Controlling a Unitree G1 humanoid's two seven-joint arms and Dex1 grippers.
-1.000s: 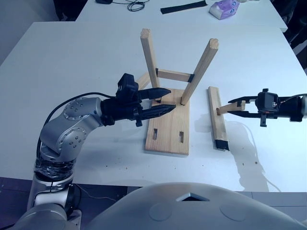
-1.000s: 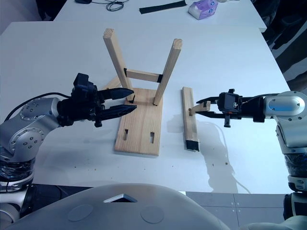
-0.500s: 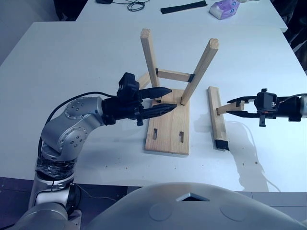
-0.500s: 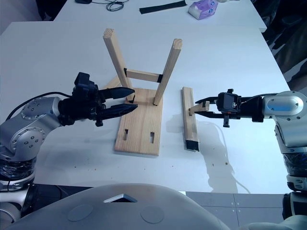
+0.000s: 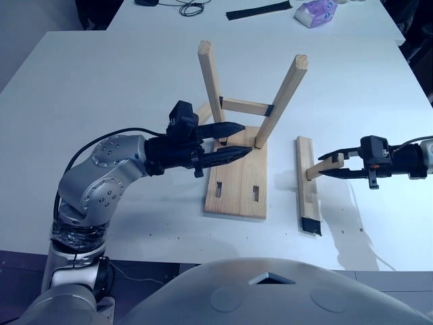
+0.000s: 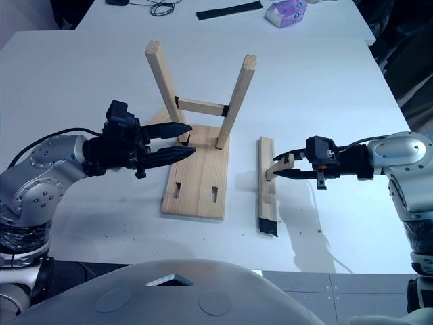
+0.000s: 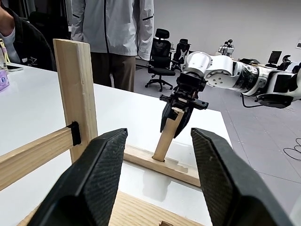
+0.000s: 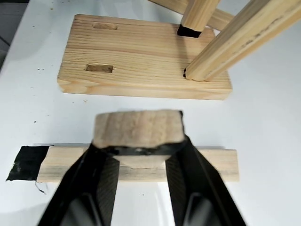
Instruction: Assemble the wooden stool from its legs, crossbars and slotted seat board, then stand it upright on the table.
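The slotted seat board (image 5: 237,177) lies flat on the white table, with two legs (image 5: 211,80) (image 5: 283,100) standing in its far slots, joined by a crossbar (image 5: 245,106). Two near slots (image 5: 255,193) stand bare. My left gripper (image 5: 238,139) hovers open over the board's left far corner, beside the left leg's foot; its fingers (image 7: 96,181) hold nothing. A loose leg (image 5: 306,184) lies right of the board with a short crossbar (image 5: 314,169) sticking up from it. My right gripper (image 5: 329,164) is shut on that crossbar's end (image 8: 138,127).
A second table at the back carries a tissue pack (image 5: 316,12), a black strip (image 5: 259,10) and cables (image 5: 186,7). The table's front edge (image 5: 270,261) runs close below the board. Bare tabletop spreads to the left and far right.
My right gripper has drawn the loose leg by its crossbar toward the table's front edge, and the leg's near end has slid closer. The left arm has barely moved.
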